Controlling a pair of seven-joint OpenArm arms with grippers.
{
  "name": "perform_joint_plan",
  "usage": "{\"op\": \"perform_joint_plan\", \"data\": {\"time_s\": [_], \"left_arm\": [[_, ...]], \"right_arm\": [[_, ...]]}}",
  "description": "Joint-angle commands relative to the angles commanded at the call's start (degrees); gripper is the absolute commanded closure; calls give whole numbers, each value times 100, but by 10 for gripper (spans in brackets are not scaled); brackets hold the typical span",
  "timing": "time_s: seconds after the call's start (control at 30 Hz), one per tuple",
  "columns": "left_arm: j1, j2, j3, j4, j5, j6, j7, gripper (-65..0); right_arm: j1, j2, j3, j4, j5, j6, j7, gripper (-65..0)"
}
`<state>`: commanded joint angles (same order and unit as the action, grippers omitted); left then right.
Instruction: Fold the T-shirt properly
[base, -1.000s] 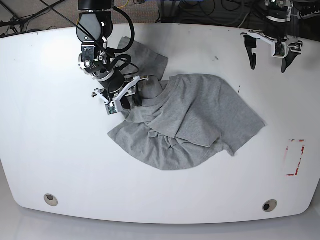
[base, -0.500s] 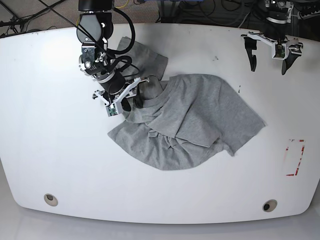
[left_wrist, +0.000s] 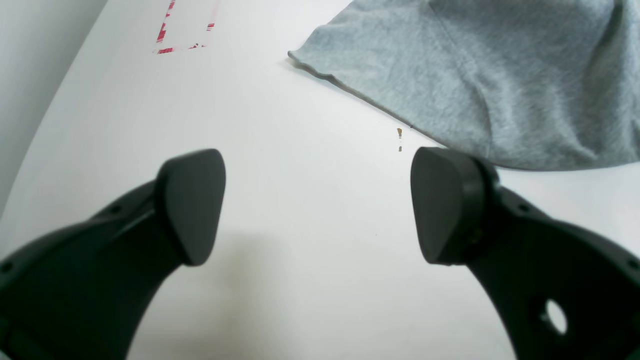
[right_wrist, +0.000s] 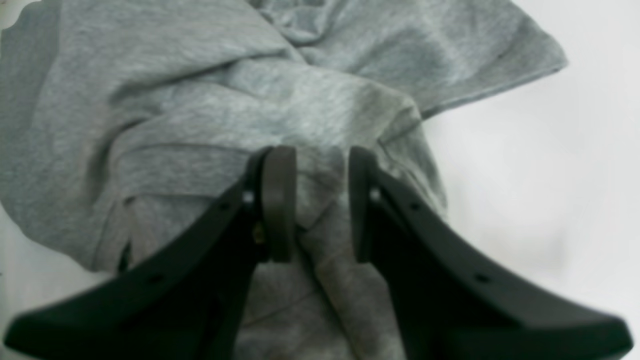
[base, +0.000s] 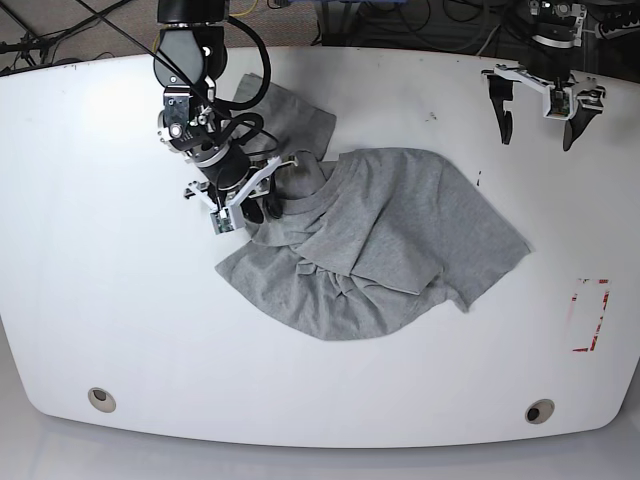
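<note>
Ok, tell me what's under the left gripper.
Only bare white table shows beneath the open left gripper. The T-shirt lies beyond its fingertips, apart from them. Whatever sits under the shirt is covered.

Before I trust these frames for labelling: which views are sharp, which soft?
Base view: sharp, evenly lit, mild glare on the white table. Right wrist view: soft, the heather-grey cotton T-shirt blurred around the right gripper. Left wrist view: the cloth is crisp, the left gripper slightly soft.

Our right gripper (right_wrist: 312, 200) has matte black curved fingers with small screw holes; our left gripper (base: 537, 112) shows white brackets, black fingers and black cables.
</note>
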<state>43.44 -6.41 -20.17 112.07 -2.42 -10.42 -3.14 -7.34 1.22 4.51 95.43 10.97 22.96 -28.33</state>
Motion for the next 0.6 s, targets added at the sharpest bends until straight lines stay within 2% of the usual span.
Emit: {"op": "perform_joint_plan", "data": {"time_s": [0.1,0.17,0.5,0.6], "left_arm": [[30,2,-8,4,-1,-9,12,-551],[25,-2,-3,-4,-8,-13,13,-551],[35,1,-32,2,-29,8,-36,-554],[31,1,-39,2,-31,5,-25,-555]], "right_arm": [[-36,16,-20,-9,7,-7,1,-82],[-45,17,-20,-25,5,-6,0,-74],[-57,47,-27,-197,-35,-8,10,-121],[-70,57,-43,-193,-41,-20,10,-113]]}}
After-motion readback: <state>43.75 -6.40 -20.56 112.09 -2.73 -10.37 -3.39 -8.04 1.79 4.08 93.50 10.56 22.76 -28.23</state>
